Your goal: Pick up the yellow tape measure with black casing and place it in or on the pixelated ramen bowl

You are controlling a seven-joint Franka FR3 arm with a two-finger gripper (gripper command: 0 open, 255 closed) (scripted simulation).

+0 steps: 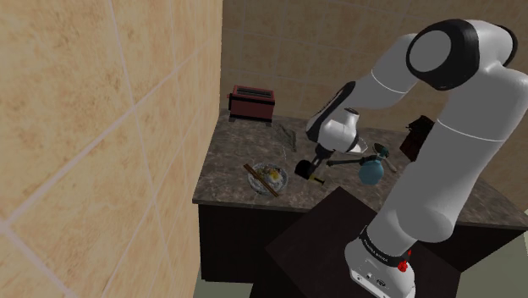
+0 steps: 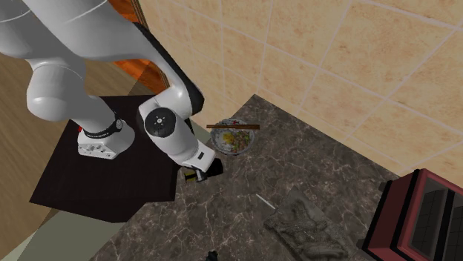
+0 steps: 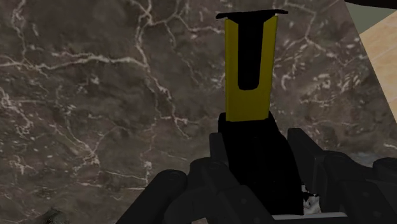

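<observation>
going left to right in the shoulder view: a big beige tiled wall (image 1: 101, 127) runs down the left and wraps behind a dark marbled stone counter (image 1: 227, 173), with a boxy dark-red toaster (image 1: 252, 102) parked at the back near the corner. next comes the pale pixelated ramen bowl (image 1: 283, 178), food inside and brown chopsticks (image 2: 234, 127) laid across its rim, sitting near the counter's front edge. just beside it is the all-black two-finger gripper (image 1: 316, 169), pointing down low over the stone. in the wrist view its fingers look pinched onto the black casing of the yellow tape measure (image 3: 248, 76), with the yellow blade poking out past them. can't tell if it's off the counter yet. my guess is it's grabbed by the casing since that's the chunky solid bit, and with the bowl this close the carry should be short. further right there's a teal round-bodied bottle thing (image 1: 372, 169), then the arm's dark box stand (image 1: 313, 233) up front.
</observation>
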